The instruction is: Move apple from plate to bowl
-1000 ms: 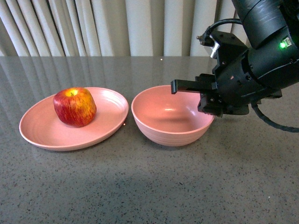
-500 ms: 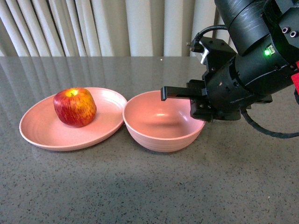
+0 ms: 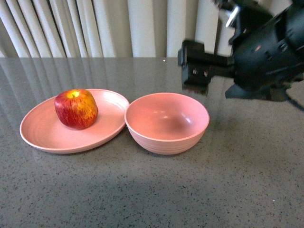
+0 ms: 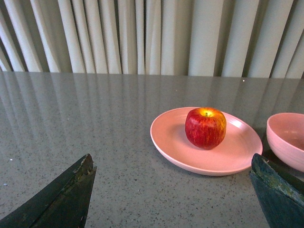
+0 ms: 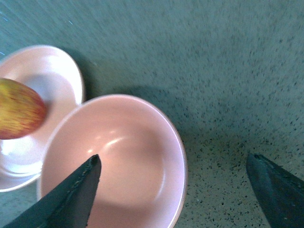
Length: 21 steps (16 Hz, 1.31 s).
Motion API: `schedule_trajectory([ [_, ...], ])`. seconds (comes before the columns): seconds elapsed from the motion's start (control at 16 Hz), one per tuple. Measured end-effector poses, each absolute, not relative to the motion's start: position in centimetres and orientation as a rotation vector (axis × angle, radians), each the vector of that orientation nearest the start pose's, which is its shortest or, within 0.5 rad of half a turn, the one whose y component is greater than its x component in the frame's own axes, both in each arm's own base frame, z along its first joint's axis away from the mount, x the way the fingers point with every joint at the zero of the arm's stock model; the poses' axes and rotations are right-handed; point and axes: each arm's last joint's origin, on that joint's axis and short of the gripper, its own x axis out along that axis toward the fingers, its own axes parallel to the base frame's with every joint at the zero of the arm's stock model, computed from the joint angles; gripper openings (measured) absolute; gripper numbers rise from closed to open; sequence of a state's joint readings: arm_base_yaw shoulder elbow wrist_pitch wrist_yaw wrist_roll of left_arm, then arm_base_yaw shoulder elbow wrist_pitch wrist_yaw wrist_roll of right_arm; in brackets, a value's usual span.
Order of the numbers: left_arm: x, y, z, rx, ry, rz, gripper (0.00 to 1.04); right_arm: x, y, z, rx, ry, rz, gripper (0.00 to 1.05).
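Observation:
The red, yellow-streaked apple [image 3: 76,108] sits upright on the shallow pink plate [image 3: 42,137], left of centre. The deep pink bowl [image 3: 166,140] stands empty just right of the plate, rims touching or nearly so. My right gripper [image 3: 194,73] hovers blurred above the bowl's far right rim, open and empty. In the right wrist view, that gripper [image 5: 173,160] spans the bowl's [image 5: 118,156] rim, with the apple [image 5: 16,114] and plate [image 5: 52,76] beyond. My left gripper [image 4: 172,164] is open near the table, short of the plate [image 4: 190,154], apple [image 4: 205,127] and bowl [image 4: 287,140].
Everything rests on a grey speckled table [image 3: 152,190]. Pale pleated curtains [image 3: 95,28] hang behind its far edge. My right arm's dark body [image 3: 266,52] fills the upper right of the front view.
The right gripper pushed the bowl left against the plate, then rose from the bowl's rim to hover above it. The apple and plate have stayed put.

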<state>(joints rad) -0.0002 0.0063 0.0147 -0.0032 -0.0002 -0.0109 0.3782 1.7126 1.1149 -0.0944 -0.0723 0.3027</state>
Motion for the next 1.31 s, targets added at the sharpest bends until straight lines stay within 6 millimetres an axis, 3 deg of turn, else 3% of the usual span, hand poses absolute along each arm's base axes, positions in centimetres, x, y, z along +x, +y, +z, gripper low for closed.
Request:
schedule_trajectory([
  [0.06, 9.7, 0.0, 16.8, -0.011, -0.005, 0.0, 0.98, 33.0, 13.1, 23.0, 0.204, 0.687, 0.338, 1.0],
  [0.31, 9.7, 0.0, 16.8, -0.011, -0.005, 0.0, 0.98, 26.4, 8.6, 26.8, 0.262, 0.38, 0.295, 0.98],
  [0.44, 9.7, 0.0, 16.8, -0.011, -0.005, 0.0, 0.98, 22.3, 6.1, 27.1, 0.251, 0.223, 0.192, 0.98],
  [0.56, 9.7, 0.0, 16.8, -0.011, -0.005, 0.0, 0.98, 18.7, 4.7, 25.8, 0.252, 0.153, 0.134, 0.98],
  [0.62, 9.7, 0.0, 16.8, -0.011, -0.005, 0.0, 0.98, 17.2, 4.3, 24.9, 0.228, 0.068, 0.075, 0.93],
  [0.81, 9.7, 0.0, 16.8, -0.011, -0.005, 0.0, 0.98, 13.3, 2.4, 20.7, 0.045, 0.034, -0.003, 0.57],
  [0.94, 9.7, 0.0, 16.8, -0.011, -0.005, 0.0, 0.98, 12.1, 1.4, 19.2, 0.021, 0.021, -0.006, 0.34],
  [1.12, 9.7, 0.0, 16.8, -0.011, -0.005, 0.0, 0.98, 11.5, 0.2, 18.6, 0.01, -0.002, 0.007, 0.01],
  [1.31, 9.7, 0.0, 16.8, -0.011, -0.005, 0.0, 0.98, 11.1, 0.0, 17.9, 0.007, 0.002, 0.0, 0.02],
])
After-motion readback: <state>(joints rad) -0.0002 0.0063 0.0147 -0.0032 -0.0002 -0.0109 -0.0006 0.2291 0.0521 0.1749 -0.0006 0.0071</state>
